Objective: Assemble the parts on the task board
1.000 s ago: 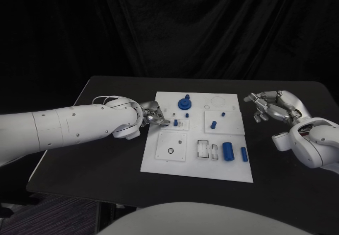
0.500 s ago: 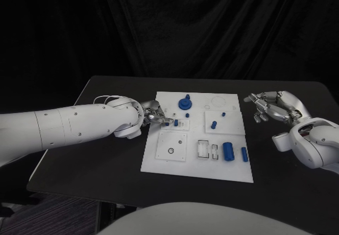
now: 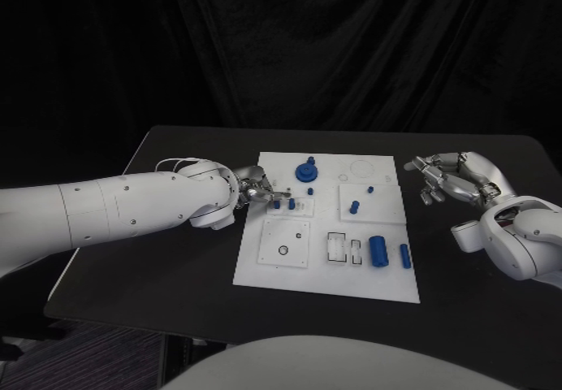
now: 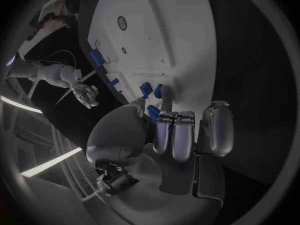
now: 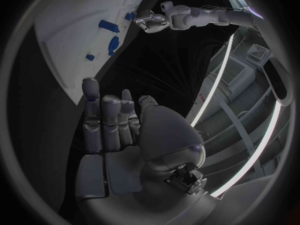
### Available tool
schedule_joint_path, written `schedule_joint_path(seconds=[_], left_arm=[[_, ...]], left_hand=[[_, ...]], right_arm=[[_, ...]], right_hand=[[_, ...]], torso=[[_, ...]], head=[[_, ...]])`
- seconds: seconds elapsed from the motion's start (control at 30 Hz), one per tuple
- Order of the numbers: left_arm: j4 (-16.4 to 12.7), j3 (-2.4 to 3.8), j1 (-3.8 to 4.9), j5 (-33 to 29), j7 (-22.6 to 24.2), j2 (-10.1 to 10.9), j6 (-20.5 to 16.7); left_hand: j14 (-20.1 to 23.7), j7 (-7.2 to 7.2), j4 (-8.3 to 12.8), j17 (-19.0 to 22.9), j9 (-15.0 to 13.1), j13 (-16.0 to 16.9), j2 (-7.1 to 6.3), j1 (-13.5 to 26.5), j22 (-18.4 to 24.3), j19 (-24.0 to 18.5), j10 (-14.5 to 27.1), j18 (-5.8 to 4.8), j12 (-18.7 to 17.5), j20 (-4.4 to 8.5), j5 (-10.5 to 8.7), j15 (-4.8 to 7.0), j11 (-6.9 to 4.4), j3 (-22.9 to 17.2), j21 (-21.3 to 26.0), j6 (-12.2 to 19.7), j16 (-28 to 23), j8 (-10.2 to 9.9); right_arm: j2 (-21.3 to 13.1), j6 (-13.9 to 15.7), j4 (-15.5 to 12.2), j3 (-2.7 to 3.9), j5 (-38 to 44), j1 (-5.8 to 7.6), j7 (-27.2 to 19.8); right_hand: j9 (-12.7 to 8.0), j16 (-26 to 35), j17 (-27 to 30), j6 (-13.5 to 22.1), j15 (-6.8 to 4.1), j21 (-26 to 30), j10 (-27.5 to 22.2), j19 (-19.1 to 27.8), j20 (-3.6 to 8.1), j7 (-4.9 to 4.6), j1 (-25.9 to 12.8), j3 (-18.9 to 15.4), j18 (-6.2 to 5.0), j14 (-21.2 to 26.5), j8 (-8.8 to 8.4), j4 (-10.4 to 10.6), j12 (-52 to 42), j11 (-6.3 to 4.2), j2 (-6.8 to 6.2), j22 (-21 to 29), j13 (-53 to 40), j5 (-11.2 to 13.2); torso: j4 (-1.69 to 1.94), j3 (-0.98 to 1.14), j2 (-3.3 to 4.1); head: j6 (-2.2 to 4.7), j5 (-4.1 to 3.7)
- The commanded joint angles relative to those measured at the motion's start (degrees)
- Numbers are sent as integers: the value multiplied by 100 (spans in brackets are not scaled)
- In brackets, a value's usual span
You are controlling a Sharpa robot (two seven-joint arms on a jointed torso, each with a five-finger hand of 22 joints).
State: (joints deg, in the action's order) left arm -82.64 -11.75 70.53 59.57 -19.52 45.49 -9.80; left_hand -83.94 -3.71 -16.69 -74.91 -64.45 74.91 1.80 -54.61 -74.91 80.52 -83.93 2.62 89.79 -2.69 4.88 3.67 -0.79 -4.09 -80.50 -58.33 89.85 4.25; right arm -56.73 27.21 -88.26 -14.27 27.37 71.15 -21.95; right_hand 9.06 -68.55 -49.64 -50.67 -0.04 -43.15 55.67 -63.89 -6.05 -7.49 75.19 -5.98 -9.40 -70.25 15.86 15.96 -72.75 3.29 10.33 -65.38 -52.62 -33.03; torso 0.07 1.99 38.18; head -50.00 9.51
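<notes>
Your left hand (image 3: 256, 193) sits at the left edge of the task board (image 3: 386, 284), its fingertips (image 4: 166, 105) just behind a small blue peg (image 3: 276, 205) that stands free — over the last second the fingers have crept a little to the right, at the small raised plate (image 3: 304, 208) where another short blue peg (image 3: 291, 205) already stands. That reads as the peg already set in the plate and let go: judging from the left wrist view, the released peg stands just beside its neighbour. Your right hand (image 3: 459, 180) hovers off the right side of the board over the black table (image 3: 175, 268), fingers apart and holding nothing; it has not shifted. On the board the other parts lie where they were: the blue gear (image 3: 307, 171) at the far side, the thick blue cylinder (image 3: 378, 249) and the thin blue rod (image 3: 404, 256) near the right edge. Expect the hand to move clear of the standing pegs next — a tilt could knock the peg or its neighbour.
</notes>
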Motion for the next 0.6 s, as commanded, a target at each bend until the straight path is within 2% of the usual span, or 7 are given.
schedule_joint_path(seconds=[0.03,0.2,0.27,0.33,0.37,0.43,0.6], left_arm=[[32,-36,-66,-10,-96,-5,-15],[39,-36,-75,-10,17,5,-242],[43,-36,-76,-10,84,10,-351],[49,-35,-77,-10,192,17,-492],[52,-35,-77,-10,265,22,-577],[55,-35,-78,-10,403,29,-724],[46,-35,-78,-10,742,59,-1090]], left_hand=[[-606,-7,-6,-1509,537,1509,93,100,-535,17,-607,85,21,-52,21,-40,43,103,15,28,15,16],[-606,53,-12,-1509,316,1509,331,313,-595,76,-607,73,21,-25,64,-3,-15,370,-27,-118,15,261],[-606,97,-16,-1509,24,1509,490,389,-620,99,-607,67,21,5,113,30,-40,518,-39,-101,15,466],[-606,139,-11,-1509,-479,1509,605,321,-657,129,-607,58,21,48,205,66,-95,728,-55,21,15,851],[-606,154,-12,-1509,-591,1509,633,298,-660,130,-607,61,21,61,220,68,-92,783,-52,64,15,934],[-606,174,-12,-1509,-879,1509,740,263,-702,166,-607,47,21,71,415,93,-113,933,-81,157,15,1149],[-606,188,-13,-1509,-1056,1509,837,242,-752,211,-607,31,21,82,464,105,-126,1069,-122,209,15,1289]], right_arm=[[-8,-71,-13,4,20,-13,103],[-11,-73,-16,4,20,-15,94],[-13,-73,-17,4,20,-16,91],[-15,-72,-17,4,20,-17,88],[-16,-73,-17,4,20,-18,86],[-17,-72,-17,4,20,-19,80],[-22,-69,-17,4,20,-22,67]], right_hand=[[-8,22,8,-26,-6,19,-37,38,-18,6,63,41,-57,42,-8,-1,17,5,-3,9,4,-22],[-8,24,12,-27,-6,25,-34,41,-18,5,65,45,-58,44,-8,-1,16,6,-7,12,2,-23],[-8,24,12,-27,-6,25,-34,41,-18,5,65,45,-58,44,-8,-1,16,6,-7,12,2,-23],[-8,25,15,-27,-6,23,-39,40,-18,5,65,47,-58,46,-8,0,18,6,-9,10,7,-22],[-8,25,15,-27,-6,23,-39,40,-18,5,65,47,-58,46,-8,0,18,6,-9,10,7,-22],[-8,24,13,-27,-6,29,-36,43,-18,4,65,47,-59,45,-8,1,16,6,-10,13,4,-22],[-9,25,16,-28,-5,30,-41,43,-18,2,58,50,-58,47,-8,10,19,9,-13,13,10,-19]], torso=[[1,3,0],[5,2,-3],[4,1,-4],[3,-1,-3],[1,-1,-3],[1,-2,-2],[2,-3,-1]], head=[[0,6],[0,17],[0,16],[0,15],[0,12],[0,11],[0,4]])
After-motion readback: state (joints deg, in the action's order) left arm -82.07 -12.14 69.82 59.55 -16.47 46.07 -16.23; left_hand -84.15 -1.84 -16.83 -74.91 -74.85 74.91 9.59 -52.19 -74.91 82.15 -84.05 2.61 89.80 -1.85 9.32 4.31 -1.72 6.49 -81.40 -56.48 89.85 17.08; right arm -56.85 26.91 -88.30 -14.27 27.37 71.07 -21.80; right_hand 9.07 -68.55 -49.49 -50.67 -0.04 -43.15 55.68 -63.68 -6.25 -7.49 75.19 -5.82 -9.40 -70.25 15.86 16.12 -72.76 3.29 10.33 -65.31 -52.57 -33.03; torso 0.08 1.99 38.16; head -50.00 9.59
